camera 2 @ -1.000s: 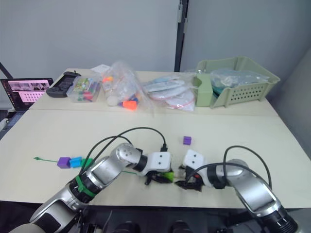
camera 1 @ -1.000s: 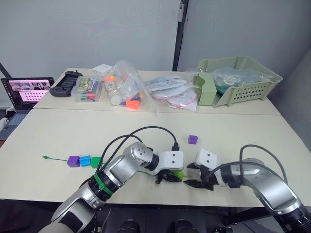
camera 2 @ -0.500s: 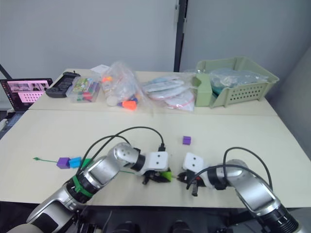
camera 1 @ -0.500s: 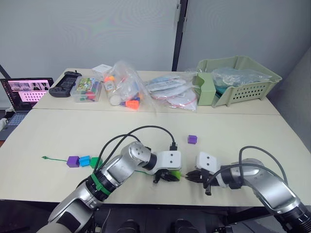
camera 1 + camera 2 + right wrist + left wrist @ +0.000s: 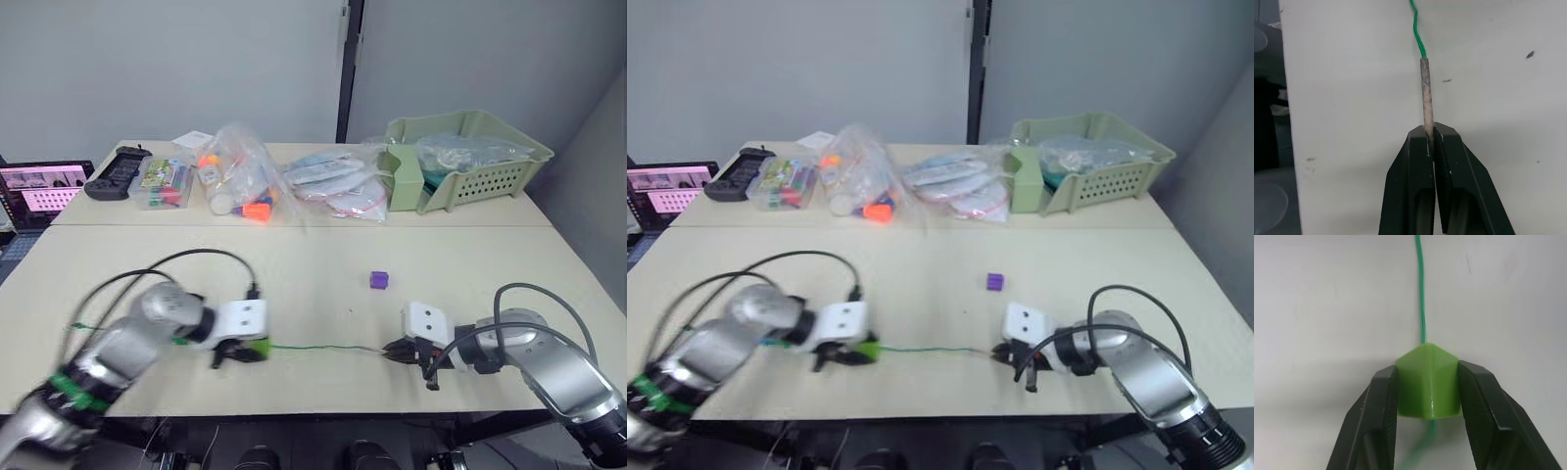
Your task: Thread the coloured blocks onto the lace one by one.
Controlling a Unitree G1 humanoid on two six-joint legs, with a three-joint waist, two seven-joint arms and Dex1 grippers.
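Observation:
My left gripper (image 5: 250, 350) is shut on a lime green block (image 5: 1427, 382) near the table's front left. The green lace (image 5: 323, 347) passes through this block and runs right along the table. Its stiff pale tip (image 5: 1425, 93) is pinched in my shut right gripper (image 5: 390, 350) at the front right. A purple block (image 5: 379, 280) lies loose on the table behind the lace, nearer the right gripper. The stretch of lace left of my left gripper is hidden behind the blurred left arm.
A pale green basket (image 5: 470, 166) stands at the back right. Clear bags of toys (image 5: 235, 181) and flat packets (image 5: 333, 186) lie along the back. A laptop (image 5: 39, 186) and a black controller (image 5: 113, 168) sit at the back left. Black cables (image 5: 196, 259) loop over both arms.
My left gripper has slid the lime green block leftward along the lace, away from the right gripper, which has now shut on the tip. The camera has also shifted.

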